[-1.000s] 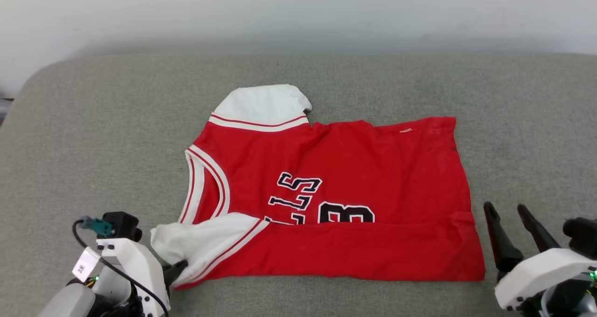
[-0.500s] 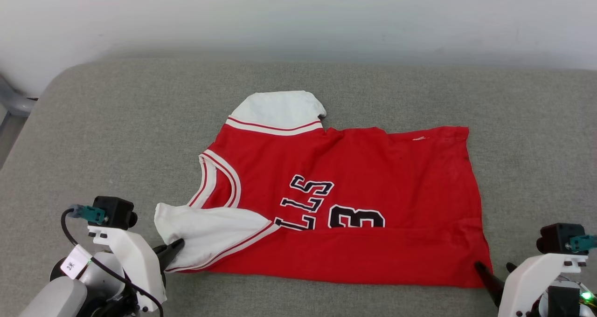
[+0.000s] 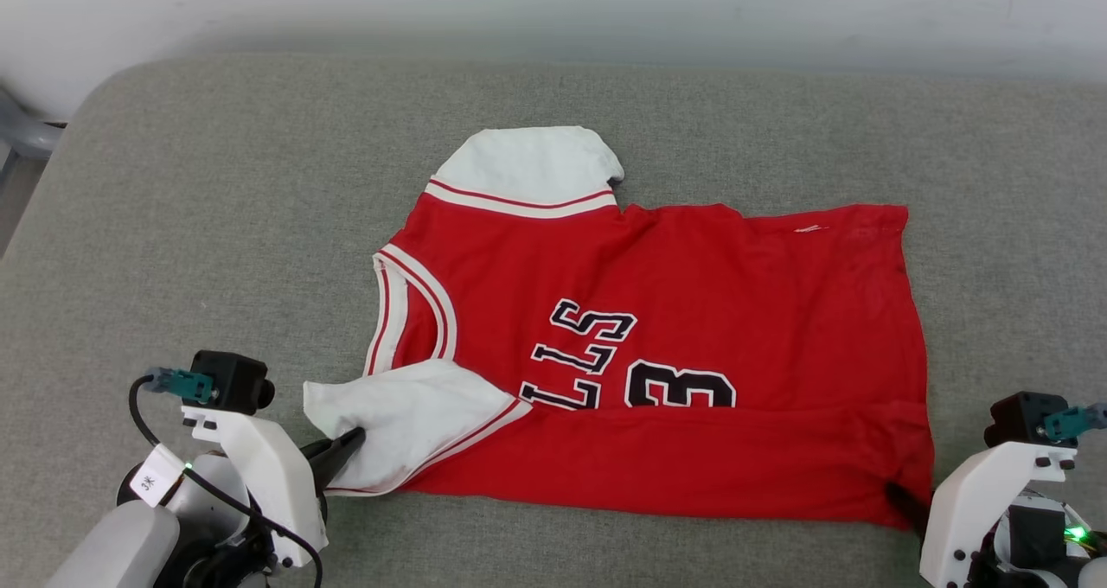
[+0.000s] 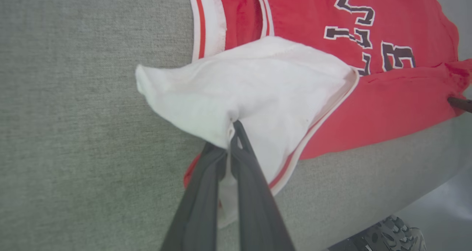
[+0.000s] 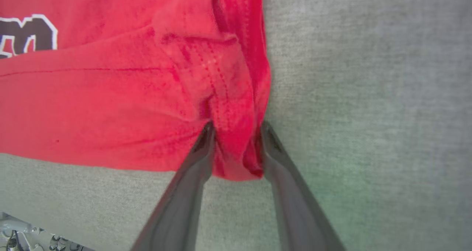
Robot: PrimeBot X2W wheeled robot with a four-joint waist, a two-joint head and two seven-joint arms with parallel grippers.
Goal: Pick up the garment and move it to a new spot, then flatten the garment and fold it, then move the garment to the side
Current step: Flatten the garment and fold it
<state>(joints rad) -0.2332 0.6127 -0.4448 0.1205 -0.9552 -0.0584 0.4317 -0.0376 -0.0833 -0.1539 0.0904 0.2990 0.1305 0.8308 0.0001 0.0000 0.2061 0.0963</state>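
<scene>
The garment [image 3: 675, 311] lies spread on a grey padded surface, its near edge folded up over the lower lettering. It is red with white sleeves and striped trim. My left gripper [image 3: 350, 439] is shut on the near white sleeve [image 4: 258, 77] and pinches its edge between the fingertips [image 4: 234, 127]. At the garment's near right corner sits my right gripper [image 3: 895, 493]. In the right wrist view its two fingers stand apart on either side of the bunched red hem corner [image 5: 236, 147], the cloth touching both.
The grey padded surface [image 3: 216, 225] runs to a pale wall at the back, and its rounded left corner drops off at the far left [image 3: 52, 138]. A dark treaded object [image 4: 398, 232] sits below the surface's near edge.
The head camera has shifted. My right gripper came down from beside the garment onto its near right corner, and its fingers have narrowed around the hem. The left gripper keeps its hold on the sleeve.
</scene>
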